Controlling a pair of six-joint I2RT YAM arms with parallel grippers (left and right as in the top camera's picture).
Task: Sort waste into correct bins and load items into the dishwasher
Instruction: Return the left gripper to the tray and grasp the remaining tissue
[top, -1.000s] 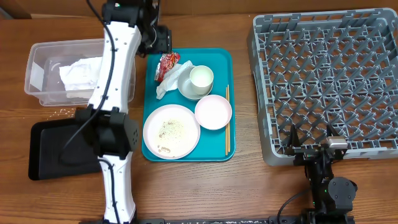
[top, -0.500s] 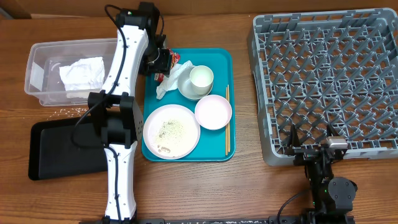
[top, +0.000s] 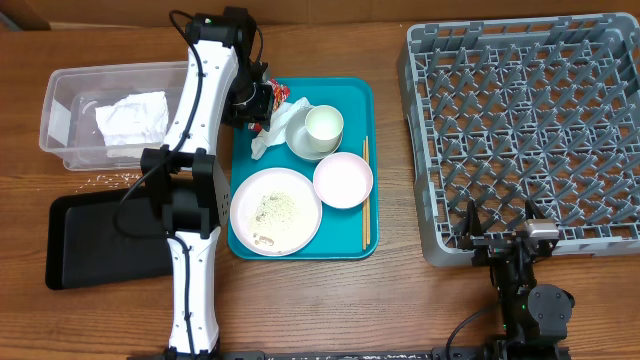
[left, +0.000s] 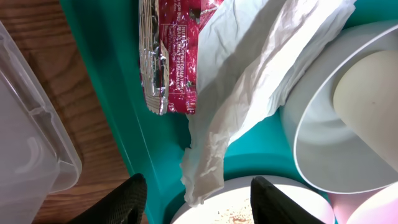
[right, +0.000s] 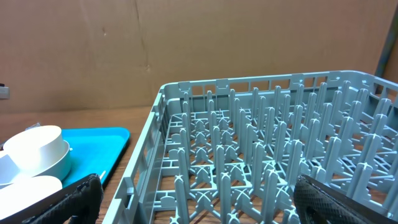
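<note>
My left gripper (top: 257, 103) is open and empty, low over the teal tray's back left corner. In the left wrist view its fingertips (left: 198, 200) straddle the end of a crumpled white napkin (left: 249, 81); the red-and-white wrapper (left: 171, 53) lies just beyond. The napkin (top: 272, 132) leans on a white bowl (top: 305, 135) holding a small white cup (top: 323, 124). A large white plate (top: 276, 210) carries rice-like scraps. A pale bowl (top: 343, 180) sits beside it. The clear tub (top: 60, 110) holds another napkin (top: 130, 115). The black tray (top: 95, 240) is empty. My right gripper (top: 500, 225) is open at the grey rack's (top: 530, 130) front edge.
The teal tray (top: 350, 240) holds the dishes, and a pair of wooden chopsticks (top: 365, 195) lies along its right side. Loose rice scraps (top: 100, 180) lie on the wooden table between the tub and the black tray.
My left arm came down at the tray's back left corner, over the wrapper and napkin. The right arm has not moved.
</note>
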